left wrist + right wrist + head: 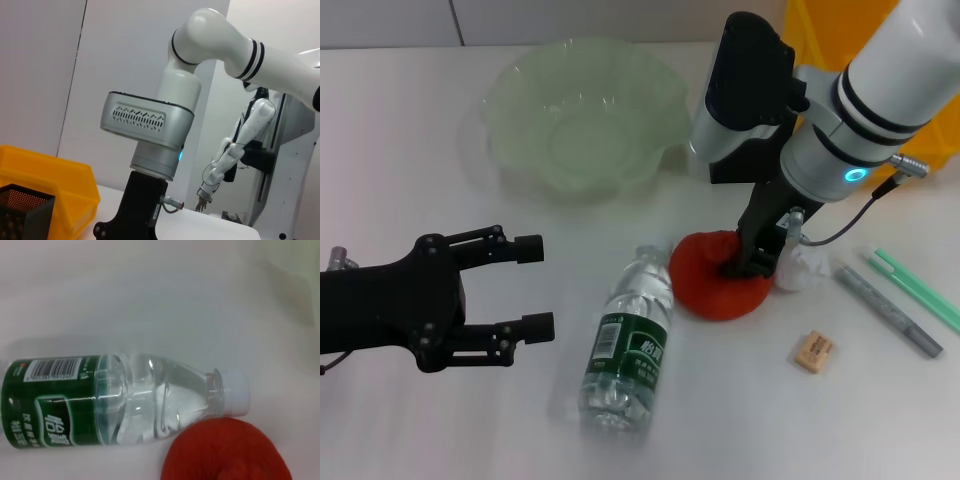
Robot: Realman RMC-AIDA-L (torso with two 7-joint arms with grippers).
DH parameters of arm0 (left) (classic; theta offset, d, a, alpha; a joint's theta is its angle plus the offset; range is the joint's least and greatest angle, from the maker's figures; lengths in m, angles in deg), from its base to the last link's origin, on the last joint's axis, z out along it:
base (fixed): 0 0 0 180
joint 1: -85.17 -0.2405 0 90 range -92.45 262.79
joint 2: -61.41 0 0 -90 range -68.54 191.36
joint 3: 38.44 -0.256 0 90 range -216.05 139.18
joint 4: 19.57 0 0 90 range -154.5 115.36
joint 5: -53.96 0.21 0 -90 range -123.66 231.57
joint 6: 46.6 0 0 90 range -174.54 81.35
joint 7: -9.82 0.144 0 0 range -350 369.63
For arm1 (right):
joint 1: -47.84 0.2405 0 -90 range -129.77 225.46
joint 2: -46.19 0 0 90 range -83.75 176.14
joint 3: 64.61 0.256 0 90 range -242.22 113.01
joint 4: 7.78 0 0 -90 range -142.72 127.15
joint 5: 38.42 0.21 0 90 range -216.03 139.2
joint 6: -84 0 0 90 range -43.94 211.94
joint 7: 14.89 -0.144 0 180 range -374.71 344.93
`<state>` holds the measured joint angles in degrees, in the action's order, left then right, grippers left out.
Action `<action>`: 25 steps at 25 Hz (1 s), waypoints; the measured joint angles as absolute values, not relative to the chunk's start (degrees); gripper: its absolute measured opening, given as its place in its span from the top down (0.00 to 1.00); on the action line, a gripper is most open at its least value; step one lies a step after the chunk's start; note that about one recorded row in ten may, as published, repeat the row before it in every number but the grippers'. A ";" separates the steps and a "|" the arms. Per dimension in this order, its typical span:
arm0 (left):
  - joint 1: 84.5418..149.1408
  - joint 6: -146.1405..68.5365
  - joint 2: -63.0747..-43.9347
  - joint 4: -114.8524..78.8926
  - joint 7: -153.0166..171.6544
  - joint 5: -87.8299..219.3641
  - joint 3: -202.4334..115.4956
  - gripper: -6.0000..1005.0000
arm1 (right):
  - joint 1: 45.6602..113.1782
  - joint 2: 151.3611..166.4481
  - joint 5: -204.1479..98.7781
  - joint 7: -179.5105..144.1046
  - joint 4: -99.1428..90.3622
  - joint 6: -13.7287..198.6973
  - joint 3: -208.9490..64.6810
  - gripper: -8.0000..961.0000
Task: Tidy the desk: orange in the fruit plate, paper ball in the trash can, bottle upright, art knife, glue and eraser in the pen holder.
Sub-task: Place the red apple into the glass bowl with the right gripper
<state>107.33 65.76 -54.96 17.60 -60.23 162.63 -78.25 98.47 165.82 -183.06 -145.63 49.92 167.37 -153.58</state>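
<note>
The red-orange orange (pixel 710 285) lies on the white desk, and its edge shows in the right wrist view (pixel 225 452). My right gripper (pixel 760 255) is lowered right over the orange's right side. The white paper ball (pixel 802 268) lies against the orange, just right of that gripper. The bottle (pixel 625 345) lies on its side left of the orange, cap toward it, as the right wrist view (pixel 115 400) also shows. The pale-green fruit plate (pixel 520 90) stands empty at the back. The tan eraser (pixel 814 351) lies front right. My left gripper (pixel 530 285) is open and empty, left of the bottle.
A grey art knife (pixel 888 310) and a green glue pen (pixel 920 290) lie at the right. The yellow trash can (pixel 820 30) stands at the back right. In the left wrist view the trash can (pixel 55 180) stands behind the black mesh pen holder (pixel 20 210).
</note>
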 joint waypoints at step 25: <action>106.95 65.50 -55.03 17.61 -60.27 162.23 -78.09 0.17 | 108.59 165.27 -162.95 -136.37 37.24 139.64 -128.72 0.88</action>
<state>106.95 65.50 -55.03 17.61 -60.27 162.23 -78.09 108.59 165.27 -162.95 -136.37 37.24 139.64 -128.72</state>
